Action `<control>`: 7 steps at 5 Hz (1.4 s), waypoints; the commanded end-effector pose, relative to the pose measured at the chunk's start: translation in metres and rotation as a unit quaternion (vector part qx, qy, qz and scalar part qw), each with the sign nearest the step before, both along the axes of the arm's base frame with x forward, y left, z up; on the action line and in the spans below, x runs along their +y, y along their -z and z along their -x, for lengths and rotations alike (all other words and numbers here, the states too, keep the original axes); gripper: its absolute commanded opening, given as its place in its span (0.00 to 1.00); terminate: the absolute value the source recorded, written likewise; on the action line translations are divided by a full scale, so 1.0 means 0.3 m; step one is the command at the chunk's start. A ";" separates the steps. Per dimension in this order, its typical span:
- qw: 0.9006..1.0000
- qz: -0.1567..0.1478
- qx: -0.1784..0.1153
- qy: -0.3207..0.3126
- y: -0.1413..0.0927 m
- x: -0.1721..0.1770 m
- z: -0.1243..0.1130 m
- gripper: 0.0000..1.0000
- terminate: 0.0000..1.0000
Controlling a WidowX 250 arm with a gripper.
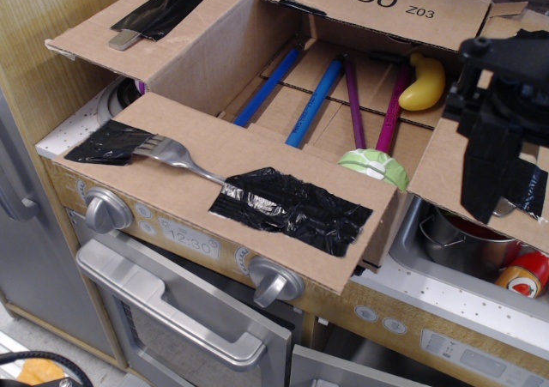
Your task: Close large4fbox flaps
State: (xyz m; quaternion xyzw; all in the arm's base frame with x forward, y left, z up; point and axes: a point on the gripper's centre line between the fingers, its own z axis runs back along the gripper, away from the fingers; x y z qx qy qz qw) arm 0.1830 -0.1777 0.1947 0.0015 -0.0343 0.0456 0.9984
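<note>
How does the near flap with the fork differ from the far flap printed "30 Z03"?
The near flap carries a metal fork held by two black tape patches; the far flap shows only printed text on most of its face. The near flap hangs out over the toy oven knobs; the far flap lies behind the box opening. Both are brown corrugated cardboard, folded outward, open.

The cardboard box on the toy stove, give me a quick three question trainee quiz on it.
1. True or false: the near flap of the cardboard box lies shut over the opening.
2. Which utensil is taped to that flap? A spoon, B fork, C whisk.
3. What yellow toy lies inside, at the far right?

Key: 1 false, all flaps are spread open. 2 B. 3 A banana.
</note>
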 end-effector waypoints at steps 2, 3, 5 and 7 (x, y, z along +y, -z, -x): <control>0.999 0.039 -0.010 -0.026 0.115 0.030 0.009 1.00 0.00; 0.998 0.053 -0.028 -0.027 0.213 0.035 0.003 1.00 0.00; 0.996 0.051 -0.061 -0.030 0.319 0.027 -0.013 1.00 0.00; 0.989 -0.057 -0.127 -0.043 0.394 0.051 0.014 1.00 0.00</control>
